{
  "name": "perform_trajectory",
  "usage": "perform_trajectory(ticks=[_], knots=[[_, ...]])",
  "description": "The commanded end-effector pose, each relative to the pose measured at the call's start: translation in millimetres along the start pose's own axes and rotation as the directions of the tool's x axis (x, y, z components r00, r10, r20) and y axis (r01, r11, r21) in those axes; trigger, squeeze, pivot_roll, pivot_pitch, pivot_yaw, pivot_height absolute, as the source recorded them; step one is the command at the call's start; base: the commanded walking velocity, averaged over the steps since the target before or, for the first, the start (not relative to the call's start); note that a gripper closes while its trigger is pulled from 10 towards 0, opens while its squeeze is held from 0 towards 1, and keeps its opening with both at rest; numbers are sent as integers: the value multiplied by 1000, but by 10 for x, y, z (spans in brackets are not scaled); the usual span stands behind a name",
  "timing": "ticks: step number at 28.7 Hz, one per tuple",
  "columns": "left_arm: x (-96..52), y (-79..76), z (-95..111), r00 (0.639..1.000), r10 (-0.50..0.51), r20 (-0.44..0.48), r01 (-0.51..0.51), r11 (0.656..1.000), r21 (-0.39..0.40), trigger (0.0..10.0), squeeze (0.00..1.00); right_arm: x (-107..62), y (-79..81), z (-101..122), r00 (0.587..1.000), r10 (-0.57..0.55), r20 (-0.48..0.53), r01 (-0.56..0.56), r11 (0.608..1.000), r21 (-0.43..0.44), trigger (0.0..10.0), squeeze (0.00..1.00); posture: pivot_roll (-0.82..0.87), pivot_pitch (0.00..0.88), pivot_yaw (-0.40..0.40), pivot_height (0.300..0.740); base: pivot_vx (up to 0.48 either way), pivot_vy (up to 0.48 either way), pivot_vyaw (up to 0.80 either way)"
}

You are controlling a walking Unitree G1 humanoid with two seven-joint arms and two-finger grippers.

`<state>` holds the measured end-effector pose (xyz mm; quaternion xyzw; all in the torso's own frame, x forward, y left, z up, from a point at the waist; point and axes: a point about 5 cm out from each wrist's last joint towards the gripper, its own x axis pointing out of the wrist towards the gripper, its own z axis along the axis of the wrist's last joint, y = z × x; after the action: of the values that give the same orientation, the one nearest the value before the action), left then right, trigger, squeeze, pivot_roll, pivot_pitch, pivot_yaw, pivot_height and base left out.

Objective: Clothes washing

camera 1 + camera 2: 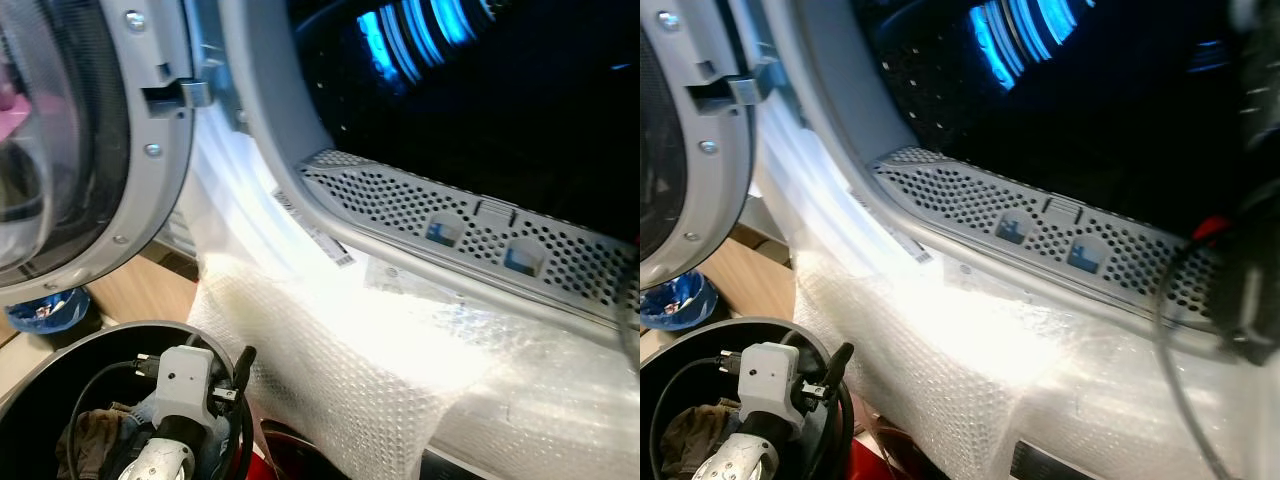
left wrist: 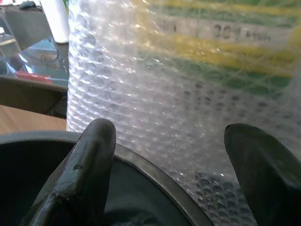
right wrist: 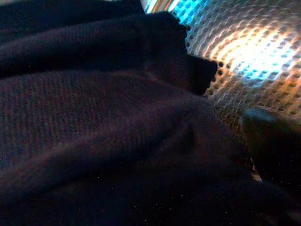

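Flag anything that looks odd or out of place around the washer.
The washer front is wrapped in bubble wrap below the open door, covering its label, as if packaging was never removed. Otherwise ordinary: left gripper open over the black basket, dark garment inside the drum.

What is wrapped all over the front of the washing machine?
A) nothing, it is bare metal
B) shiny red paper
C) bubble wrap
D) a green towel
C: the bubble wrap covers the front of the washing machine below its open door, and the left gripper has it close in front of its open fingers, little bubbles plainly showing.
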<state>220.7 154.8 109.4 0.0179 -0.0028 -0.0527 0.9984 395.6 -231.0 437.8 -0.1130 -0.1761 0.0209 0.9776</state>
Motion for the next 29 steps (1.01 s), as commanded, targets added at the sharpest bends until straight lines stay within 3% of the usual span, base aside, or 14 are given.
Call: perform_trajectory(ticks=[1,2,3,4,5,6,9,10,13,16,19,22,24,29], knots=[[-18,-1,-25,1000,-7,-23,7,1000,-4,10000,0,-24,-109,107,996,-81,49,82,996,-21,10000,1000,77,99,3,740,0,0,0],[-17,-13,-33,1000,-12,-27,12,1000,-7,10000,0,-67,-258,179,969,-225,99,231,971,-59,10000,1000,81,97,4,740,0,0,0],[-17,-13,-33,1000,-12,-27,12,1000,-7,10000,0,-67,-258,179,969,-225,99,231,971,-59,10000,1000,81,97,4,740,0,0,0],[-10,-12,-18,1000,-8,-21,8,1000,-8,10000,0,-250,-633,469,822,-513,247,494,858,138,10000,1000,83,96,4,740,0,0,0],[-8,-3,-6,1000,-1,-14,1,1000,-8,10000,0,-393,-814,638,691,-648,321,580,762,288,10000,1000,81,95,3,740,0,0,0],[-7,2,-3,1000,3,-12,-3,1000,-9,10000,0,-426,-822,706,661,-649,377,594,760,265,10000,1000,81,95,3,740,0,0,0],[-7,5,-6,1000,1,-15,-1,1000,-9,10000,0,-434,-777,777,662,-601,447,577,790,208,10000,1000,78,97,4,740,0,0,0],[-5,0,-12,1000,-6,-19,6,1000,-10,10000,0,-299,-634,643,786,-496,369,488,864,122,10000,1000,75,98,5,740,0,0,0],[-2,-26,-33,999,-25,-33,24,1000,-17,10000,0,-45,-188,125,985,-160,67,152,983,104,10000,1000,66,98,5,740,0,0,0],[-2,-46,-50,998,-40,-46,40,999,-15,10000,0,8,37,-120,999,-35,-38,42,976,214,10000,1000,68,99,6,740,0,0,0],[-1,-61,-58,997,-55,-56,55,998,-18,10000,0,-16,-138,252,976,-184,113,142,942,305,10000,1000,67,101,9,740,0,0,0],[-7,-53,-56,998,-46,-51,46,999,-19,10000,0,-314,-617,906,770,-487,412,308,850,428,10000,1000,64,104,3,740,0,0,0],[-11,-51,-54,998,-38,-48,37,999,-22,10000,0,-396,-701,998,721,-524,455,322,833,450,10000,1000,65,104,3,740,0,0,0],[-3,-71,-59,997,-51,-53,50,998,-24,10000,0,-56,-236,175,962,-259,86,230,938,260,10000,1000,59,106,6,740,0,0,0]])
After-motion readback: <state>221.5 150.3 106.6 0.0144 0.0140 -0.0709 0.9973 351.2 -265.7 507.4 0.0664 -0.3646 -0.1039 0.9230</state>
